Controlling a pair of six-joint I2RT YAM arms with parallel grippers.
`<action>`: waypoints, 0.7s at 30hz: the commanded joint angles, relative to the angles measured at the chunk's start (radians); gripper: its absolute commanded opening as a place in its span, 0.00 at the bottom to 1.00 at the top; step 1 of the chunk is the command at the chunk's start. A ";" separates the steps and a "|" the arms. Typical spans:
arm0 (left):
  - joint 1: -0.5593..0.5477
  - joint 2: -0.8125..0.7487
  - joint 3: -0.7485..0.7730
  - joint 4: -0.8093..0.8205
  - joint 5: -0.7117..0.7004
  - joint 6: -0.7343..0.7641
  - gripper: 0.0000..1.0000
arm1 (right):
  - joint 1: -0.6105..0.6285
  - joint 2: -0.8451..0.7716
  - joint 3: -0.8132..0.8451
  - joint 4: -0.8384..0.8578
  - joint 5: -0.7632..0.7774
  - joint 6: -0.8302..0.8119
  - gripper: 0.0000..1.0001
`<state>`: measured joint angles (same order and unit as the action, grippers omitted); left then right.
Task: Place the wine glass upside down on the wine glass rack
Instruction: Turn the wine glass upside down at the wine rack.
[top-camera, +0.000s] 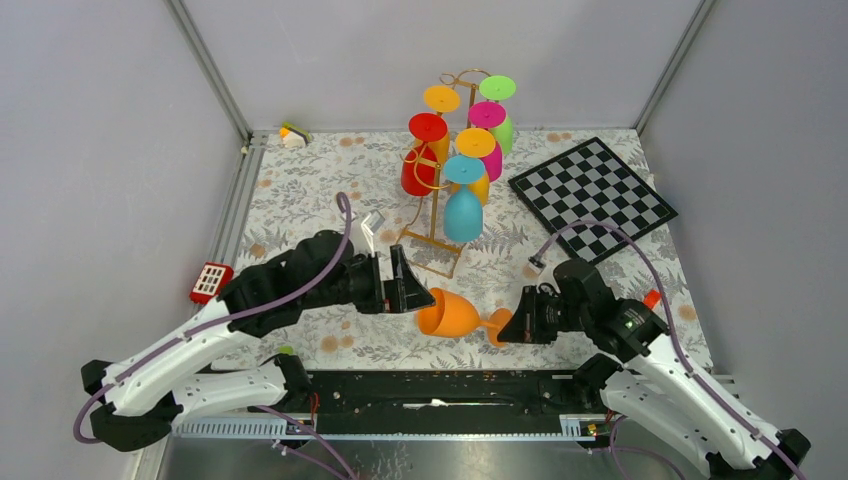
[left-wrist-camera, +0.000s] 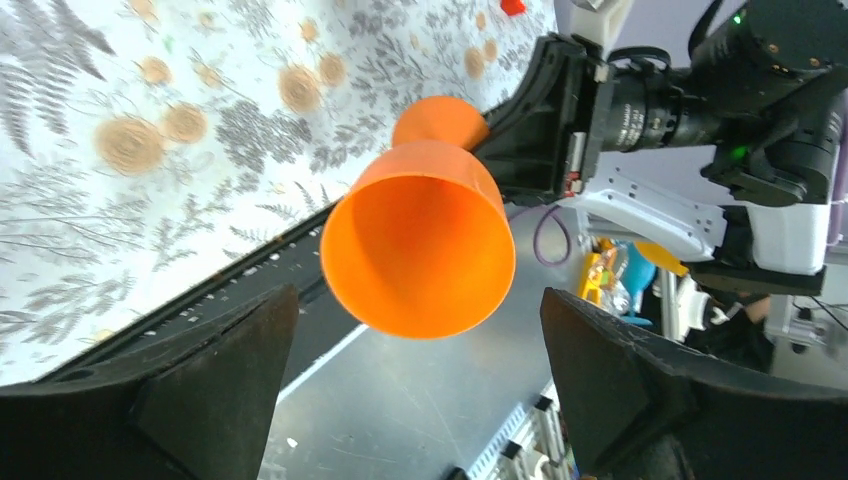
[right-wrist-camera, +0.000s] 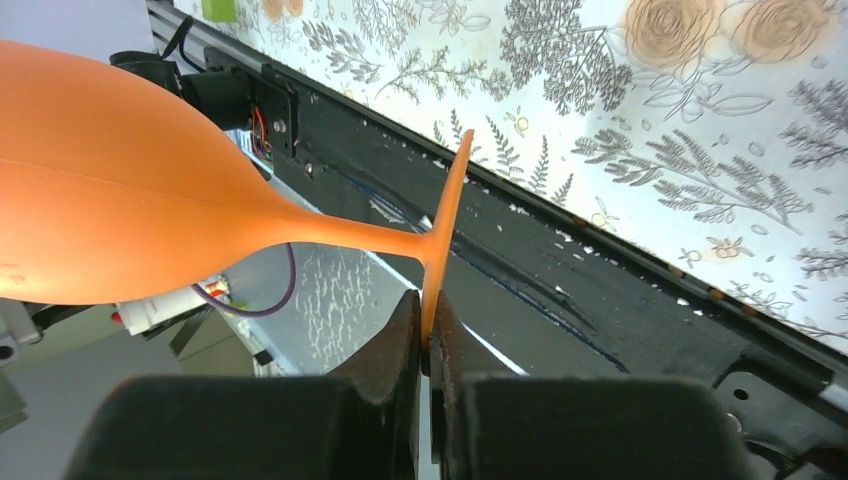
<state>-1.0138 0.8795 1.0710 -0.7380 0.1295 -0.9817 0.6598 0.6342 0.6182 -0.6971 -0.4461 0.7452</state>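
Your right gripper (right-wrist-camera: 428, 342) is pinching the orange wine glass (top-camera: 455, 312) by its foot; your left gripper (left-wrist-camera: 420, 320) is gaping wide, clear of it.

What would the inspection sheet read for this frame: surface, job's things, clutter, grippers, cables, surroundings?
Surface: floral cloth, lying flat.
Job's things: orange wine glass held sideways near the front edge; gold rack upright, with six coloured glasses hanging upside down on it.
Clutter: chessboard far right; red block at left edge; small item in far-left corner.
Grippers: left gripper open, fingers either side of the bowl's mouth, not touching; right gripper shut on the foot's rim.
Cables: purple cable loops over each arm, apart from the rack.
Surroundings: grey enclosure walls.
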 joint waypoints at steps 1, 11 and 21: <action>0.007 -0.002 0.134 -0.175 -0.171 0.141 0.99 | -0.004 -0.022 0.097 -0.069 0.113 -0.102 0.00; 0.016 -0.025 0.243 -0.347 -0.350 0.261 0.99 | -0.004 -0.047 0.207 -0.126 0.283 -0.235 0.00; 0.029 -0.045 0.198 -0.353 -0.376 0.288 0.99 | -0.003 -0.107 0.241 -0.134 0.391 -0.243 0.00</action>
<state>-0.9958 0.8371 1.2736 -1.0985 -0.2081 -0.7280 0.6590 0.5438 0.8093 -0.8337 -0.1383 0.5201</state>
